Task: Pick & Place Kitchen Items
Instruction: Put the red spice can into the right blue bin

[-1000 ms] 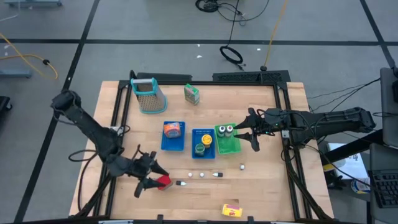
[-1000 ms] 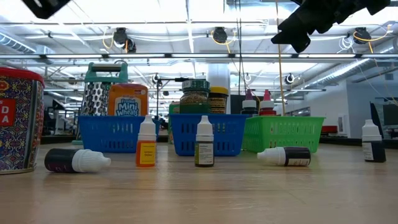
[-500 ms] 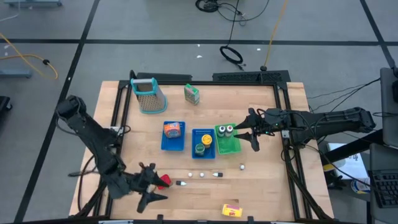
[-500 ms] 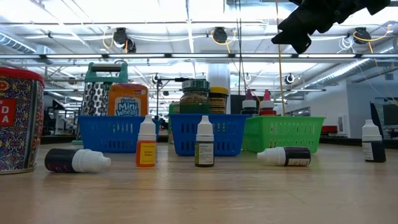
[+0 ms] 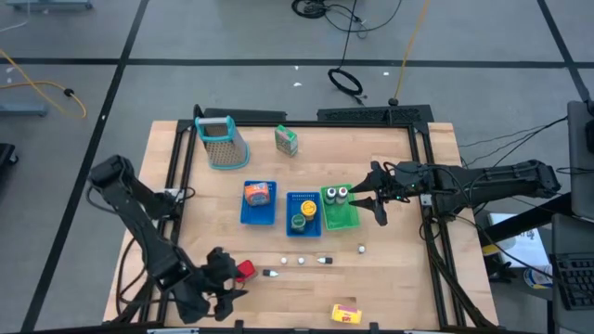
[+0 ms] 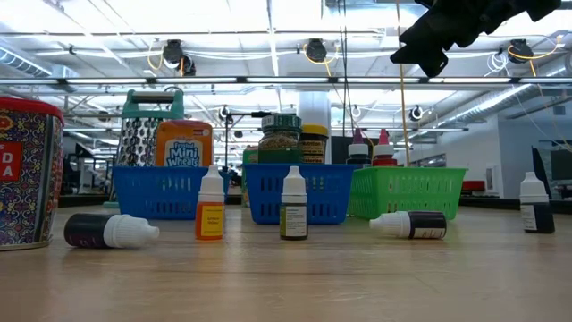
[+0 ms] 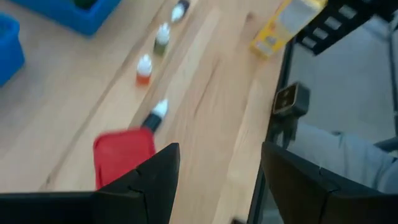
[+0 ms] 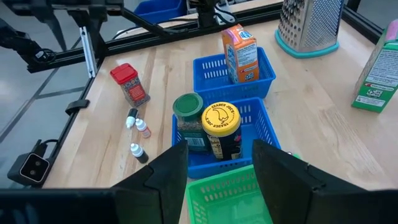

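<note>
Nearest me, L gripper (image 5: 225,295) sits at the front-left corner of the table, jaws spread fairly wide w/ nothing between them; in its wrist view the small red can (image 7: 123,155) stands just ahead of the fingertips, not touched, so I judge I'm at the approach step for that can, grasp not yet made. Next move, as I read it: line the open jaws either side of the can, come down, close, then carry it to a basket. Just beyond the can lies a tiny purple-bodied white-capped dropper bottle (image 6: 109,230) on its side, then a row of tiny bottles: an orange-labelled one (image 6: 210,216) upright, a green-labelled one (image 6: 293,216) upright, a dark one (image 6: 410,224) lying down. Must not knock these when closing on the can. Small yellow box (image 5: 345,314) lies apart at the front edge. Mid-table: blue mesh basket (image 5: 247,215) holding an orange cereal packet (image 5: 259,193), second blue basket (image 5: 290,228) w/ two jars, green mesh basket (image 5: 345,218) w/ two bottles. R gripper (image 5: 368,199) hovers over the green basket, half open, holding nothing, waiting. Farthest back: green carton (image 5: 287,140) and the metal grater with teal handle (image 5: 220,142), both standing.
</note>
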